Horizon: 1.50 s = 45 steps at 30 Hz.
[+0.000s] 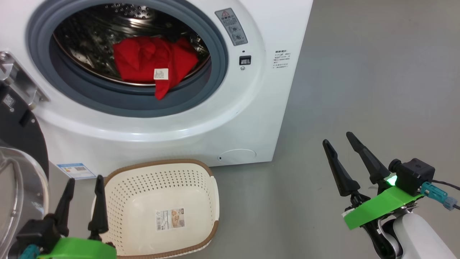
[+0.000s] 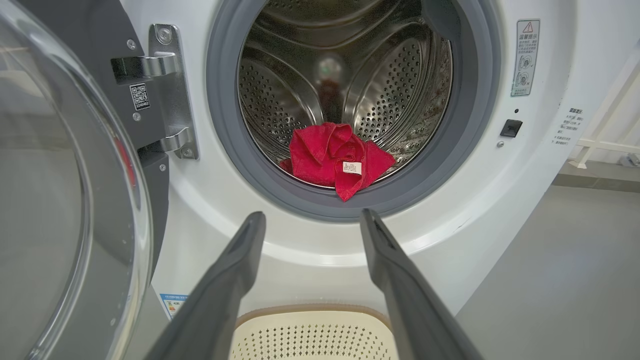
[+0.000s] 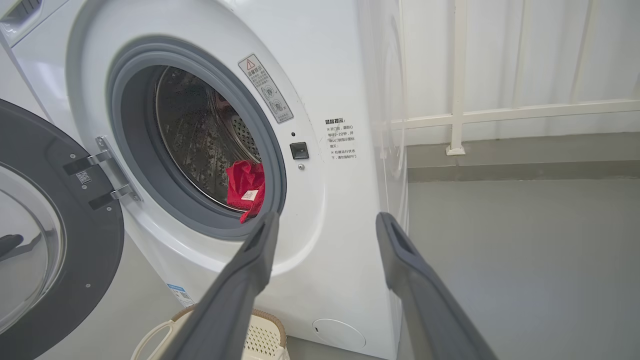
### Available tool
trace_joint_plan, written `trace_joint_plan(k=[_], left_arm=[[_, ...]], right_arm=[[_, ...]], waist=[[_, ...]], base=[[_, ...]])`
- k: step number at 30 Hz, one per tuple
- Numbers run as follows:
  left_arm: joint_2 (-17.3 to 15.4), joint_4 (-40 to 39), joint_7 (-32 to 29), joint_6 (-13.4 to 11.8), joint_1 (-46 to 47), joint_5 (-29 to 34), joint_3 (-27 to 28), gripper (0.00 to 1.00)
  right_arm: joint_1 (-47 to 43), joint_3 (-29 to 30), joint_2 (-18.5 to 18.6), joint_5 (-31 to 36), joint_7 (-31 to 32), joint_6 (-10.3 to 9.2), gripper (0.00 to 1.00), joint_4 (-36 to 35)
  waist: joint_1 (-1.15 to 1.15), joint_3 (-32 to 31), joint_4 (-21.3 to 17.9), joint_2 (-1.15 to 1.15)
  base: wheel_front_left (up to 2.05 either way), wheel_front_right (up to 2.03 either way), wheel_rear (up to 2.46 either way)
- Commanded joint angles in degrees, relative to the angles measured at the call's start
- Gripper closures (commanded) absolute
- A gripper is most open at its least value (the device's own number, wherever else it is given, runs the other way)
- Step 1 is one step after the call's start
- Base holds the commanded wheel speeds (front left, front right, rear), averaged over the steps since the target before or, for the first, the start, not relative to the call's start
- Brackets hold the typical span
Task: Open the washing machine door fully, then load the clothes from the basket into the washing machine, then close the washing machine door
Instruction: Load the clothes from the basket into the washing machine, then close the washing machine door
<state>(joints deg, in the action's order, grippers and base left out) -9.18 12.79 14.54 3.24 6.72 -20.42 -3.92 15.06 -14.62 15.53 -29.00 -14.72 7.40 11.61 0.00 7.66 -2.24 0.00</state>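
The left hand [image 1: 85, 178] was released, its two dark fingers spread wide with nothing between them. Just to its right, on the floor [image 1: 359, 72], sat the basket [image 1: 158, 162], with no cloth in it and the sticker [image 1: 170, 219] on its bottom uncovered; in the head view the hand's right finger overlapped the basket's near rim. Close on the hand's left stood the washing machine door [image 2: 60, 200], swung open, its glass bowl bulging toward the hand and its metal hinge [image 2: 170, 90] showing. Ahead of and above the fingertips lay the clothes [image 1: 143, 61], a bunched red heap in the steel drum [image 2: 380, 75] of the washing machine [image 1: 251, 118], with a small white label [image 1: 160, 73] facing out. One red corner drooped over the drum lip onto the grey seal [image 1: 212, 82].

The right hand [image 1: 337, 137] was likewise released and held nothing. It hung over bare floor, well apart from the basket and the clothes. The machine's front corner stood ahead and to its left, and a white railing [image 3: 500, 112] ran beyond it on the right.
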Motion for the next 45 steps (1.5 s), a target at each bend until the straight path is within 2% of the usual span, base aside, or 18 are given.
trace_joint_plan(k=[1, 11, 45], left_arm=[[-1.13, -2.22, 0.46, -0.06, -0.25, 0.15, 2.31, 0.0], [-0.13, -5.76, 0.46, 0.13, -5.69, 0.88, 3.7, 0.0], [1.82, -6.11, 0.46, 2.22, -4.63, 2.42, 6.12, 0.0]], right_arm=[[-0.99, -1.3, 0.62, -0.65, -0.28, 0.09, 0.0, -1.19], [-2.38, -1.23, 1.37, -0.95, -0.28, 0.09, 0.0, -0.97], [-1.78, -0.87, 1.32, -0.95, -0.28, 0.09, 0.0, -0.95]], waist=[[0.0, -0.71, 0.27, 0.0], [0.0, -2.33, 0.97, 0.0], [0.0, -1.64, 1.18, 0.0]], base=[[0.0, 0.0, 0.0], [0.0, 0.0, 0.0], [0.0, 0.0, 0.0]])
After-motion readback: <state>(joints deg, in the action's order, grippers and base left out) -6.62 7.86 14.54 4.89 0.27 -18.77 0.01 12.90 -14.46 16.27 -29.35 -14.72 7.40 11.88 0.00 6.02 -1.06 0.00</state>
